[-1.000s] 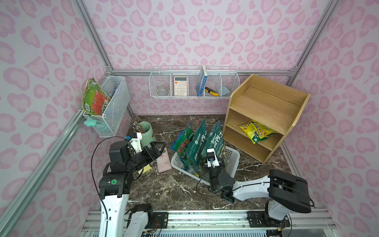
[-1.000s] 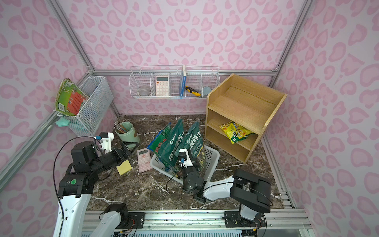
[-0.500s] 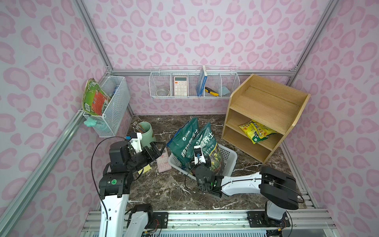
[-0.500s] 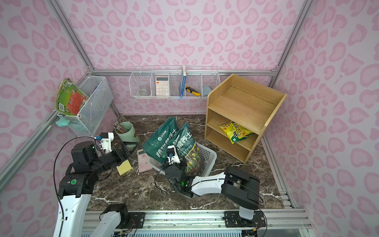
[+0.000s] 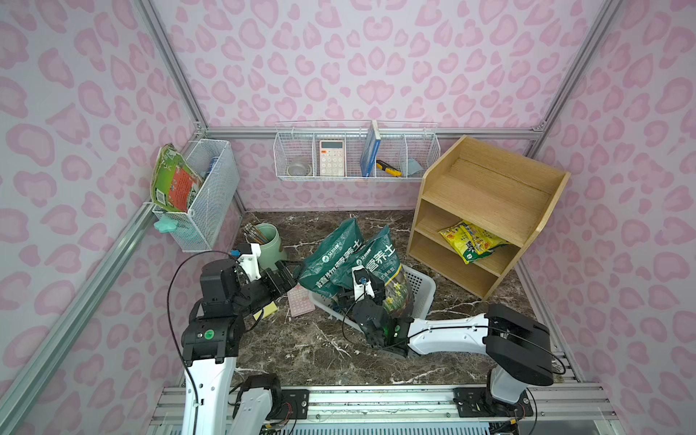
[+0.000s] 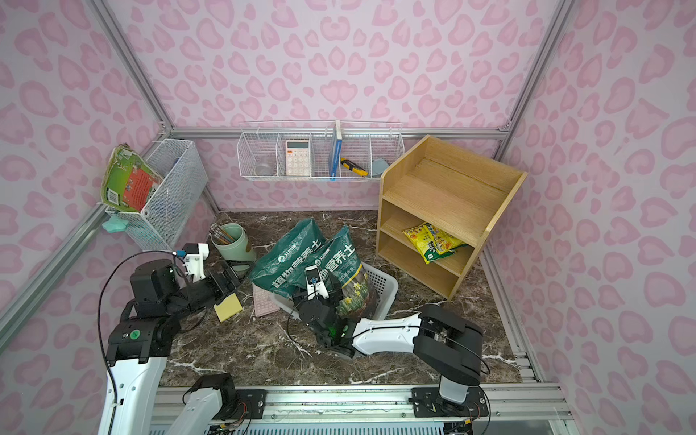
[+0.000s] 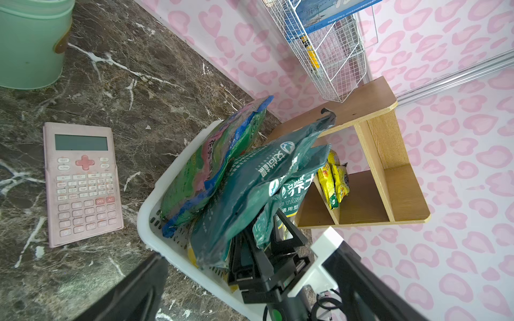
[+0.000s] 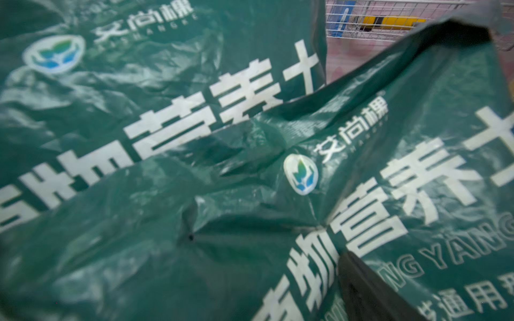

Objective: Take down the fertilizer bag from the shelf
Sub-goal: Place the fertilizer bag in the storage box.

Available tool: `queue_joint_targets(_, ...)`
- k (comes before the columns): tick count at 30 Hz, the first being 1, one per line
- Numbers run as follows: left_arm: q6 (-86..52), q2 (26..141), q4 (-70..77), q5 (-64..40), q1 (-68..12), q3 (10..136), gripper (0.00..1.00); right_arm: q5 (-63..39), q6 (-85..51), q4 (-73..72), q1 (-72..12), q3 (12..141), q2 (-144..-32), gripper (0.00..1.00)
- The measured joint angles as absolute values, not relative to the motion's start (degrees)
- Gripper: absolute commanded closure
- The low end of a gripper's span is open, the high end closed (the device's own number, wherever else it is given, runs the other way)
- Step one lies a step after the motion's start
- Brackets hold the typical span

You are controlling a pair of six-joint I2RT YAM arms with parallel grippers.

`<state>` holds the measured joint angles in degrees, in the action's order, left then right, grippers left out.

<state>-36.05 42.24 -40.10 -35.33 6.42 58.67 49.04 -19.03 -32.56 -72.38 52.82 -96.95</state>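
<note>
One shelf (image 5: 486, 196) of light wood, with three tiers, is set at the far right of the table (image 5: 309, 350). One yellow bag (image 5: 470, 244) is laid on its middle tier, toward the right side, with its near end reaching over the board's edge. It is touched by neither claw.

Three more bags are counted in one white basket (image 5: 420, 286) just left of the shelf. Two dark green bags (image 5: 331, 260), leaned over to the left, are shown in both top views. One green, blue and pink bag (image 7: 211, 166) behind them is shown in the left wrist view. The right claw (image 7: 262, 239) is placed at the near side of the basket. Its jaws are parted, and the lower corner of a dark green bag hangs between them. The left claw (image 5: 288, 275) is held just left of the bags, jaws wide apart and nothing in them.

Two calculators are seen: a pink calculator (image 5: 301, 305) on the table between the left claw and the basket, and a white calculator (image 5: 332, 158) in the far wire rack (image 5: 282, 158). A left wire rack (image 5: 214, 188) is hung on the left wall. One green cup (image 5: 269, 244) of pencils is stood at the far left, and one yellow pad (image 6: 228, 307) is laid under the left arm. The basket and its bags are found between the left claw and the shelf.
</note>
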Motion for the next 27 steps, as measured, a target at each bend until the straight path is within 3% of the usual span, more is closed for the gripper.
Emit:
queue_joint_targets(8,-36.05,42.13,-40.12,-35.31,6.42,58.67,0.01,45.45,-19.53,-24.69,-69.28,45.98,-77.32,0.01)
queue_joint_targets(16,-36.03,42.09,-40.12,-35.29,6.42,58.7,0.01,40.29,-20.93,-14.94,-59.31,40.05,-58.15,0.01)
queue_joint_targets(21,-36.03,42.11,-40.12,-35.29,6.42,58.7,0.01,39.4,-21.87,-6.94,-52.75,39.75,-50.11,0.13)
queue_joint_targets(27,-36.03,42.09,-40.1,-35.29,6.39,58.7,0.01,34.57,-22.72,-4.1,-49.43,38.61,-46.87,0.12)
